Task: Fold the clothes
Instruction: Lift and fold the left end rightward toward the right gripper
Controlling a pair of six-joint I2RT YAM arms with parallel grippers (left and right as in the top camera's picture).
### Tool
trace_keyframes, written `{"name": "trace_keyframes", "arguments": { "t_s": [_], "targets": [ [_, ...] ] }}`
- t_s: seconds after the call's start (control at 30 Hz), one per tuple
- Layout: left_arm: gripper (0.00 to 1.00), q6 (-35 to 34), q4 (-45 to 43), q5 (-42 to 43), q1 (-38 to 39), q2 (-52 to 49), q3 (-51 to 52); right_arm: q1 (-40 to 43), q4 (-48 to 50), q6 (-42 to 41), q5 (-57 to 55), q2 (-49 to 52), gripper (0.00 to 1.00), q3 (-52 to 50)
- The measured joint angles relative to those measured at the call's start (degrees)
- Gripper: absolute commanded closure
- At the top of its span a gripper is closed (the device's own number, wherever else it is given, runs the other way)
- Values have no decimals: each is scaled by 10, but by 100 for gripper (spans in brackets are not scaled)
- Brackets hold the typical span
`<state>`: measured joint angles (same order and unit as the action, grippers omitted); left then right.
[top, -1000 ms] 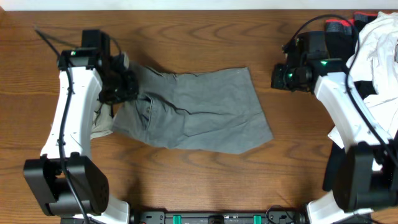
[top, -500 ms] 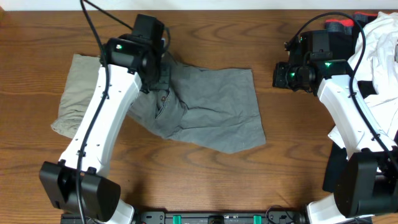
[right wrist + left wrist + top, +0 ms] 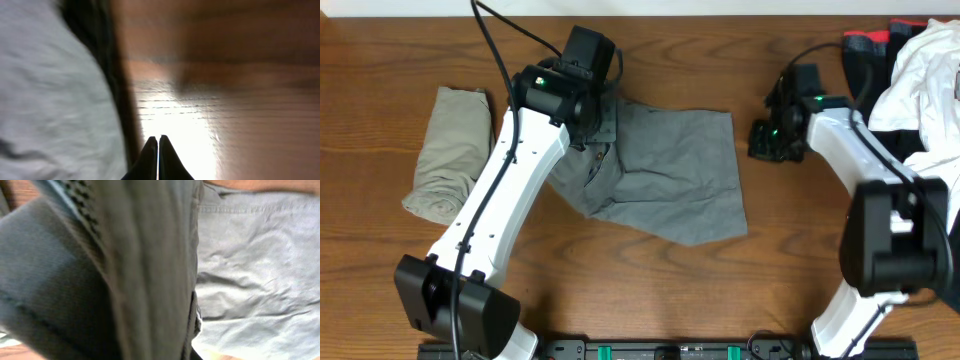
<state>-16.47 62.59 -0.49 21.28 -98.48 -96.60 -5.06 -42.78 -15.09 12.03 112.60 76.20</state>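
Note:
The grey shorts (image 3: 670,180) lie spread across the middle of the table. My left gripper (image 3: 597,127) is shut on their waistband end at the upper left, bunching the cloth there. In the left wrist view the held grey cloth (image 3: 145,270) hangs right in front of the lens and hides the fingers. The khaki shorts (image 3: 445,155) lie folded in a narrow bundle at the far left. My right gripper (image 3: 765,140) hovers just off the grey shorts' right edge; its fingertips (image 3: 158,138) are shut with nothing between them, the grey shorts (image 3: 50,100) to their left.
A heap of other garments sits at the back right: a white one (image 3: 920,70) over black and red pieces (image 3: 865,45). Bare wooden table (image 3: 650,290) runs along the front. The right arm's base stands by the heap.
My left arm swung right and back, dragging the grey shorts' waistband off the khaki pair, which now lies uncovered. My right gripper shifted left and down toward the grey shorts' right edge.

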Motion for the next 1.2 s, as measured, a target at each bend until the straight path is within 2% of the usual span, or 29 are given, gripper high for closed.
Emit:
{"name": "trace_keyframes", "arguments": {
  "t_s": [0.1,0.4,0.9,1.1,1.17,1.2],
  "targets": [
    [94,-20,-7,12,0,0,0,-9,-2,0,23,43,99,1],
    [94,-70,-24,27,21,-3,0,-27,0,1,56,55,99,12],
    [94,-113,-144,61,182,-110,0,-31,-9,3,66,58,99,14],
    [94,-123,-168,75,230,-115,0,-31,-10,3,66,58,99,14],
    [93,-123,-168,77,241,-115,0,-31,-10,3,66,58,99,14],
    [89,-123,-168,78,246,-115,0,-31,-10,3,66,58,99,14]
  ]
}}
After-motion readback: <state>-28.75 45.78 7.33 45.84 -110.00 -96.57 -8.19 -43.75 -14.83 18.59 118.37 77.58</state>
